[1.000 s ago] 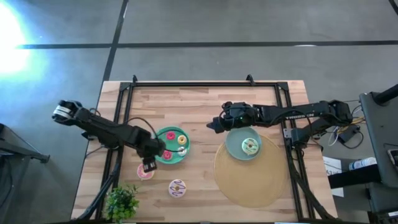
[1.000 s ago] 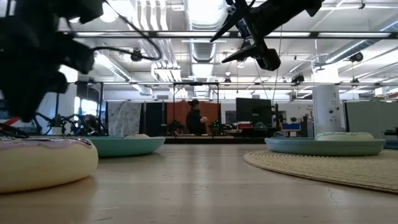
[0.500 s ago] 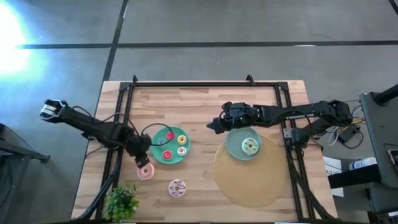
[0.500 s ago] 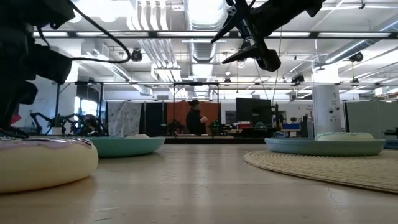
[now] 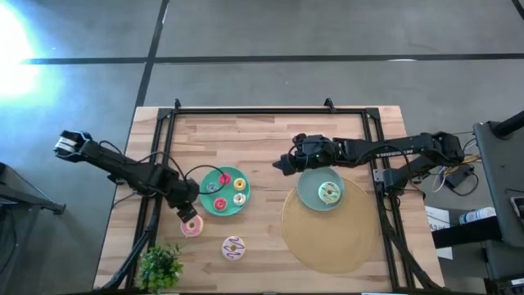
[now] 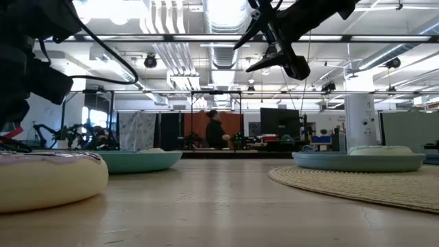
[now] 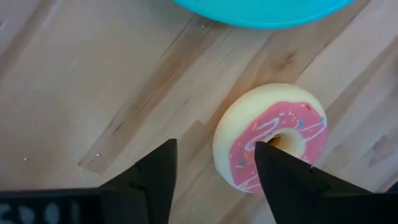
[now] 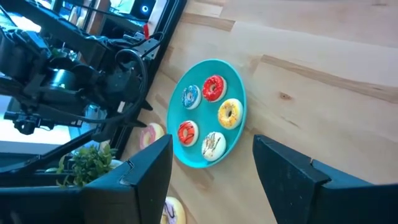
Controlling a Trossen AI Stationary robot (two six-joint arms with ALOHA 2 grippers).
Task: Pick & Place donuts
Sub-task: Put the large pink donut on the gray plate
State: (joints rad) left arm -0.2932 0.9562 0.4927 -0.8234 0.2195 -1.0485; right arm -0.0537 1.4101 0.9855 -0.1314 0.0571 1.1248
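A pink donut (image 5: 191, 227) lies flat on the wooden table, just beside the teal plate (image 5: 210, 205). That plate holds several tiny donuts, among them red (image 5: 219, 204) and yellow (image 5: 239, 198) ones. My left gripper (image 5: 187, 211) is open and hovers over the pink donut (image 7: 273, 134). One of its fingers (image 7: 280, 177) shows in front of the donut's hole. A white donut with purple streaks (image 5: 233, 247) lies nearer the front edge. A green donut (image 5: 329, 193) lies on the grey-blue plate (image 5: 309, 195). My right gripper (image 5: 282, 164) is open, empty and raised over the table's middle.
The grey-blue plate stands on a round woven mat (image 5: 332, 238) at the right. A leafy plant (image 5: 160, 266) stands at the near left corner. A black frame (image 5: 246, 111) runs along the table's far and side edges. Bare wood lies between the two plates.
My left gripper has shifted a little over the pink donut, toward the table's left edge. Its arm has swung toward the left edge. The pink donut shows whole now and lies where it was.
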